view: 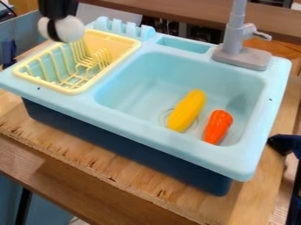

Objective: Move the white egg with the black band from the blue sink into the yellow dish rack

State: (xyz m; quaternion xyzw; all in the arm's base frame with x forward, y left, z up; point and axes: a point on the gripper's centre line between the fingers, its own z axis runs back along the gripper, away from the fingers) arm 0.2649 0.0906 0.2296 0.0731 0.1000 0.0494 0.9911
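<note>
Fingers point(52, 31) of the black gripper point(55, 30) are closed around a rounded white thing point(71, 29); one dark fingertip crosses its front, leaving a narrow white part to the left in the view and a broader bulge to the right; how the other finger meets it, I cannot tell. Gripper and white thing are at the upper left of the view, in front of the back left part of the pale yellow dish rack point(78, 91) as the camera sees them; their height over it cannot be judged.

Outward from there, the rack sits on the left side of the light blue sink point(111, 116), its thin upright prongs showing inside; just behind it stands a row of light blue prongs point(120, 27); right of these is a shallow recess point(183, 45) in the sink's back ledge; farther right, the grey faucet point(242, 57) rises from the same ledge.

Within the basin point(144, 81), well apart from the gripper, lie a long yellow toy point(187, 110), partly over the round drain point(166, 116), and, just beside it on the right, an orange toy pepper point(218, 126); both lie at a slant; beneath the sink's dark blue lower body point(117, 143) is a wooden board point(76, 159).
</note>
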